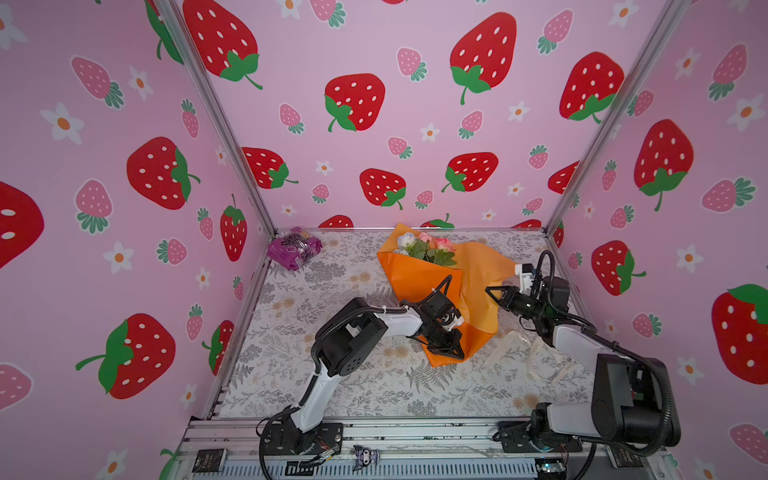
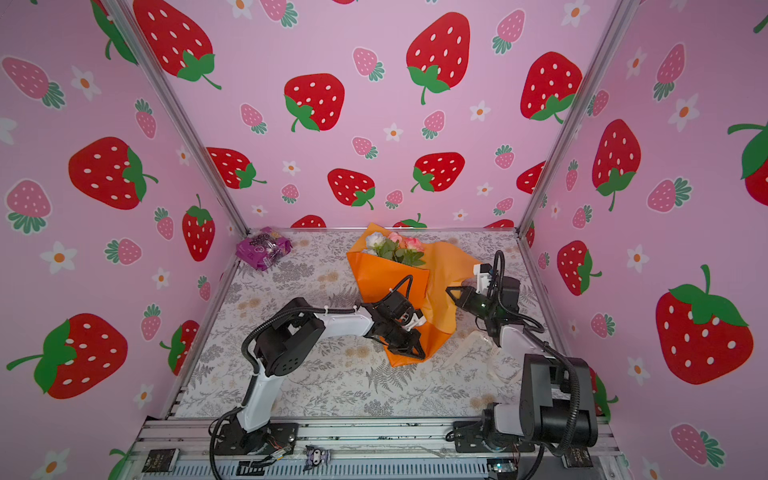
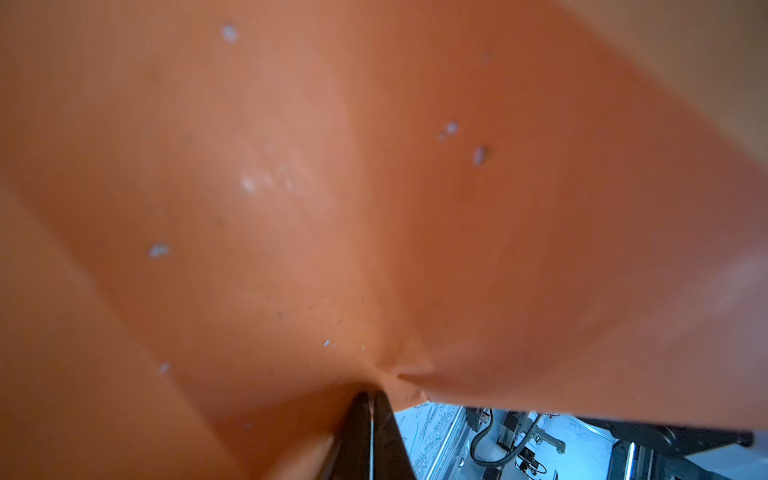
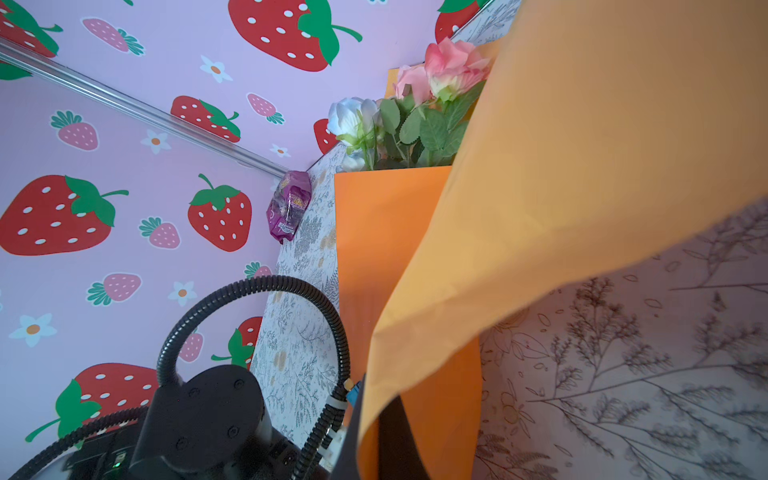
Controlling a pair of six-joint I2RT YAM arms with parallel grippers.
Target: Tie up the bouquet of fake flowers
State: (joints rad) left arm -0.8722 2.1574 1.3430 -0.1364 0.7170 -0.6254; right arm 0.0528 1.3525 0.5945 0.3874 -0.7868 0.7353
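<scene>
1. The left gripper [image 1: 455,352] has its jaws pressed together. In the left wrist view its two dark fingers [image 3: 358,436] meet with almost no gap. The orange wrapping paper [image 3: 374,208] is pinched between them, and its creases run toward the tips. This is the narrow pointed end of the wrap.
2. The right gripper [image 1: 490,290] also has its jaws closed. They nip the side edge of the loose paper flap, and this flap is lifted off the table [image 1: 332,374].
3. The bouquet of fake flowers [image 1: 428,249] rests on the table with its wrap held by both jaws. The flower heads are at the end of the wrap far from the left jaws, and beyond the right jaws toward the back wall.
4. We count one bouquet and one orange wrap. In the right wrist view we see one white rose [image 4: 353,118] and two pink roses [image 4: 453,62]. The leaves may hide more, so we cannot give a full number.
5. We count one purple packet [image 1: 294,248]. It lies in the far corner, well apart from both jaws and touched by neither.
</scene>
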